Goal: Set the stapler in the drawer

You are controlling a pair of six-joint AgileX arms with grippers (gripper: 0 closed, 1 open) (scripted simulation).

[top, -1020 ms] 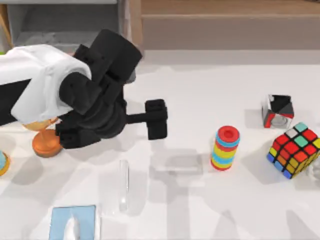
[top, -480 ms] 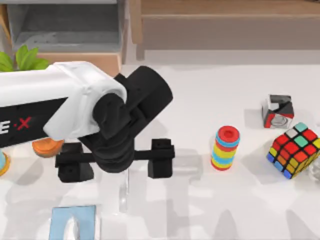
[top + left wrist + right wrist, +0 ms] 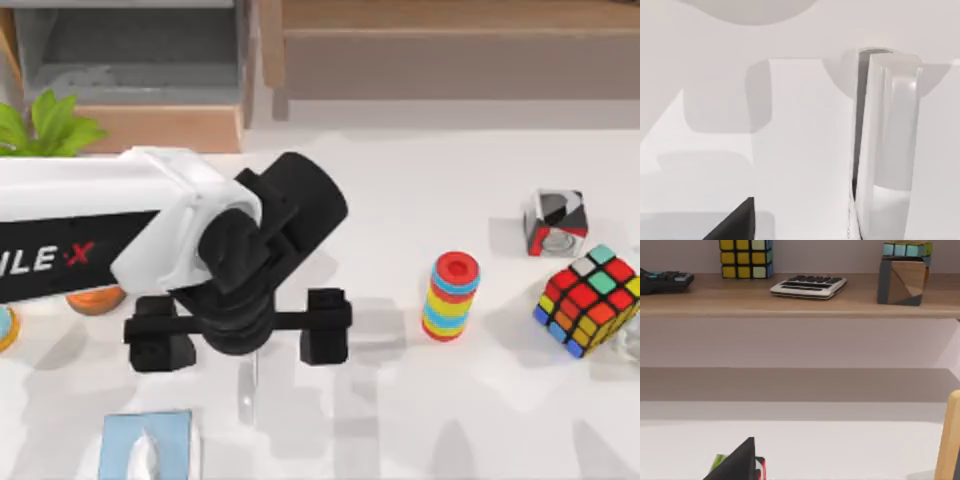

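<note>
Left gripper (image 3: 243, 333) hovering over stapler (image 3: 247, 388), fingers spread wide; best dropping straight, squeezing mid-bar, then lifting toward drawer (image 3: 130, 60) at eleven o'clock.

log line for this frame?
left tool open over stapler | stapler flat on table, ungrasped | drawer open | phase: pre-grasp

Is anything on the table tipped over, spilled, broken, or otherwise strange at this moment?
Nothing stands out. The stapler lies flat on the white table under the open left gripper, the striped ring stack stands upright, and the drawer is open.
</note>
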